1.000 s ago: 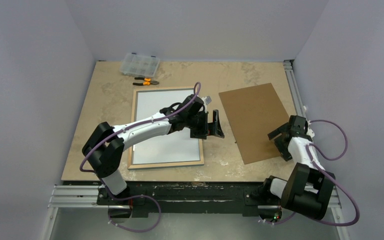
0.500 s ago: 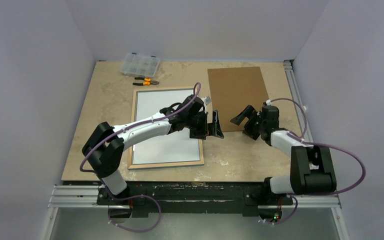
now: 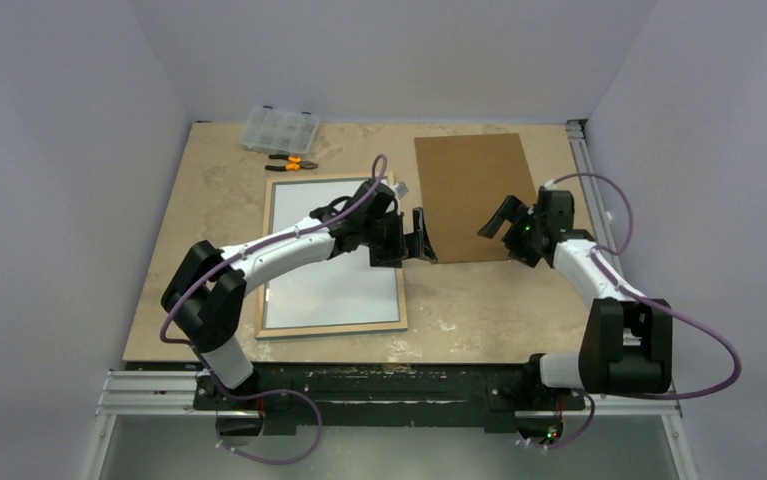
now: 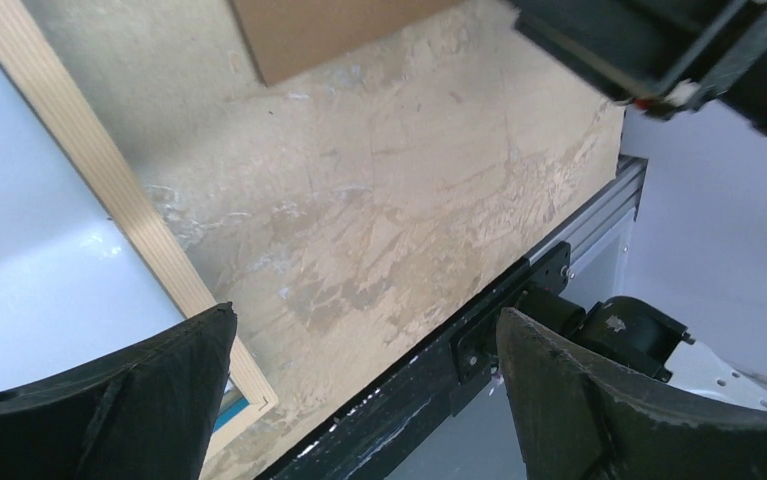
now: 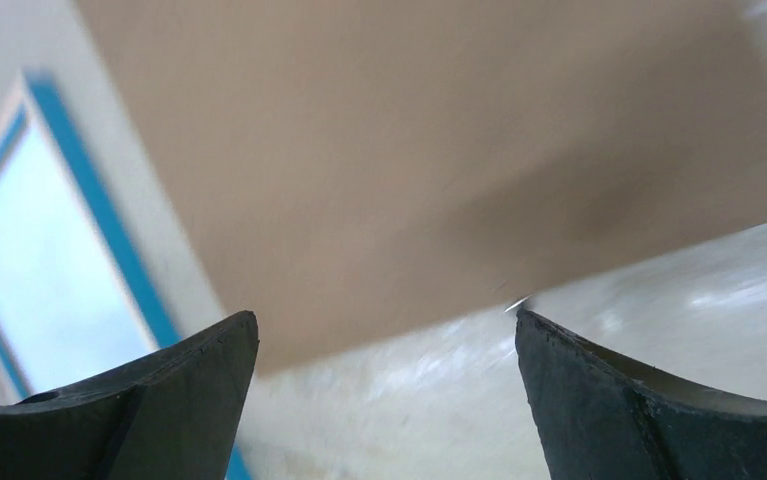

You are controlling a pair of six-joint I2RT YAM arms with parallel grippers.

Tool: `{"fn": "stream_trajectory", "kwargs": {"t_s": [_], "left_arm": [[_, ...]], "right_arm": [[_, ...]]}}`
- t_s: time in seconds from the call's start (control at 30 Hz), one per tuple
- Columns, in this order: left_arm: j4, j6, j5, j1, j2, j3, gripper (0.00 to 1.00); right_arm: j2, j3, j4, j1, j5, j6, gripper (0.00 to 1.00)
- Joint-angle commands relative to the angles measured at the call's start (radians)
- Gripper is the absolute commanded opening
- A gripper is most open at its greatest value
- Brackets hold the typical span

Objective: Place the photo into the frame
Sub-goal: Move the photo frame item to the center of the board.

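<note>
The left tool (image 3: 417, 240) hangs released, jaws spread wide and holding nothing, just right of the right rim of the large thin rectangular picture frame (image 3: 329, 327). The frame lies flat with its light wood back up. Further right of the frame, the right tool (image 3: 505, 228) is likewise spread and empty above the near right part of a flat brown cardboard board (image 3: 464, 185).

The frame holds one thing: the large rectangular photo (image 3: 334, 290), plain white side up inside the wood rim. Beyond the frame's far edge sit one clear plastic compartment box (image 3: 279, 128), its contents too small to tell, and orange-handled pliers (image 3: 292, 162).

There is one frame, one photo and one board. A narrow strip of beige mottled desk (image 3: 209, 200) separates frame and board.
</note>
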Motion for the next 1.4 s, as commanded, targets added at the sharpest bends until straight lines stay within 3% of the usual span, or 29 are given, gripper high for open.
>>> {"fn": "stream_trajectory", "kwargs": {"t_s": [0.0,0.13,0.4,0.6,0.97,1.37], "left_arm": [[0.066,-0.021,0.017,0.024,0.055,0.087,0.98],[0.036,-0.043,-0.032,0.02,0.145,0.165,0.98],[0.026,-0.043,-0.101,0.023,0.256,0.264,0.98],[-0.022,-0.034,-0.132,0.024,0.344,0.36,0.97],[-0.095,-0.043,-0.11,0.029,0.547,0.554,0.96],[-0.038,-0.059,-0.016,0.033,0.572,0.552,0.94]], "right_arm": [[0.089,0.131,-0.118,-0.193,0.133,-0.099,0.99],[0.162,0.174,-0.127,-0.307,0.176,-0.055,0.98],[0.252,0.239,-0.117,-0.327,0.269,-0.015,0.98],[0.346,0.267,-0.076,-0.343,0.214,-0.021,0.98],[0.437,0.208,0.017,-0.354,-0.042,-0.02,0.97],[0.388,0.051,0.067,-0.29,-0.189,-0.041,0.95]]}}
